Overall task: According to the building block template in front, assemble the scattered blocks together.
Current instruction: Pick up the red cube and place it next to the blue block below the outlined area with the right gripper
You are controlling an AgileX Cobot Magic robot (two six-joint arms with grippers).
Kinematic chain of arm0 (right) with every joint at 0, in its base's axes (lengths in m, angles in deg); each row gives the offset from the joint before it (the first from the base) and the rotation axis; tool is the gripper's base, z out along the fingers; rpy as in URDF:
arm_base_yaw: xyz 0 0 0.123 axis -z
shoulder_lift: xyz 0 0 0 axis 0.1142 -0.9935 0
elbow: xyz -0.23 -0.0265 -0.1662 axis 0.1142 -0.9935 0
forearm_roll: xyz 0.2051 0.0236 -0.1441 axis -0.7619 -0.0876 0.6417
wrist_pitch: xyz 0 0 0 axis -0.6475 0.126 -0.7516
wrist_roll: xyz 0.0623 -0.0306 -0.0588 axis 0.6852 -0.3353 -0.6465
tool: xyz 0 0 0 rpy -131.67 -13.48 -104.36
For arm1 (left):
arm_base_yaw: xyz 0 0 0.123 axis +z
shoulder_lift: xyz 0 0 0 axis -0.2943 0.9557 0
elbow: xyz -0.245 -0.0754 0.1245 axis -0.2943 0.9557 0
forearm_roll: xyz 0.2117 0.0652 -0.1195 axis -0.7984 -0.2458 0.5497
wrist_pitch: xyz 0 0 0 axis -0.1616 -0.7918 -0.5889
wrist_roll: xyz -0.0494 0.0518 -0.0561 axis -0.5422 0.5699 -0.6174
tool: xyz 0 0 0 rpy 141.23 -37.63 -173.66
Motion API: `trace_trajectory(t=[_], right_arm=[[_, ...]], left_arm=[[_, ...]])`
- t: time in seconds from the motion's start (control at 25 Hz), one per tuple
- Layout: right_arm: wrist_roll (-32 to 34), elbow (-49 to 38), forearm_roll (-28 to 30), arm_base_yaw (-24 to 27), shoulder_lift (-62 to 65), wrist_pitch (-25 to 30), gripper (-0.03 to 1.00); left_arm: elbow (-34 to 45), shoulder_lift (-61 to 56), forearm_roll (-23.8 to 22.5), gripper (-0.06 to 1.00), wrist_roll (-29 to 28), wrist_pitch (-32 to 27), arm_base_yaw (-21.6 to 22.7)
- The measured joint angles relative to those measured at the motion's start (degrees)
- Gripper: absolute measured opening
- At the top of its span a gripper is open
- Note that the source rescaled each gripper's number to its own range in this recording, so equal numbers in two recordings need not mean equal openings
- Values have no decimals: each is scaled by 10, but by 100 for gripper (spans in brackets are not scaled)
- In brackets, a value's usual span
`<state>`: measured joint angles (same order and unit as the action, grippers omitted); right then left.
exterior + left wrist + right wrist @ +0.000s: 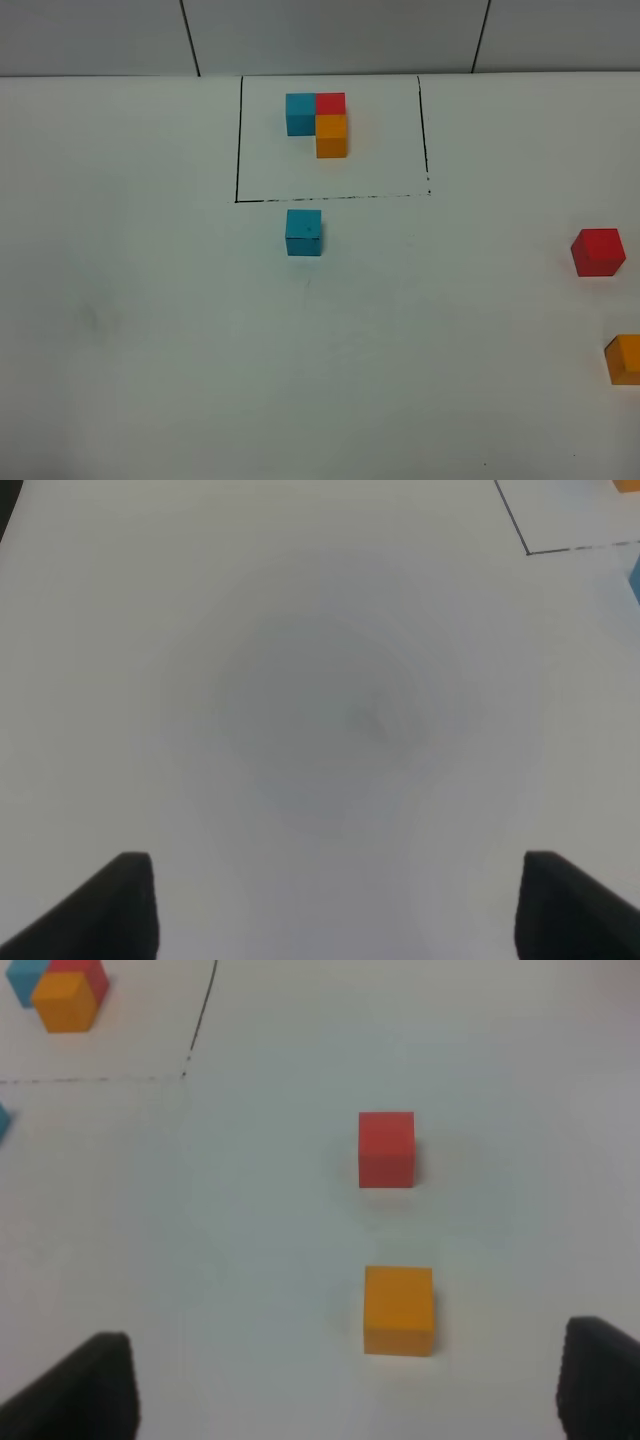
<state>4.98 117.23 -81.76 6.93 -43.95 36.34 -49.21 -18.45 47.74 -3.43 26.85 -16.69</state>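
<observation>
The building block template (322, 120) is a blue, red and orange L inside a thin black frame (238, 140) at the back; it also shows in the right wrist view (65, 1002). The loose teal-blue cube (304, 232) sits just in front of the frame. The loose red cube (598, 251) (386, 1148) and orange cube (625, 359) (398, 1310) sit at the far right, apart. My right gripper (345, 1380) is open and empty, high above the table. My left gripper (340, 910) is open and empty over bare table. Neither gripper shows in the exterior view.
The white table (150, 330) runs to a pale panelled wall (330, 35) behind the frame. The frame's corner (527, 550) shows in the left wrist view. The orange cube is cut by the exterior view's right edge.
</observation>
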Motion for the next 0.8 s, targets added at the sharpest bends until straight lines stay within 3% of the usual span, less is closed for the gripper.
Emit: trace_trajectory(t=[0.8], right_arm=[[0,0,0,0,0,0,71]], left_arm=[[0,0,0,67,-1,0,0]])
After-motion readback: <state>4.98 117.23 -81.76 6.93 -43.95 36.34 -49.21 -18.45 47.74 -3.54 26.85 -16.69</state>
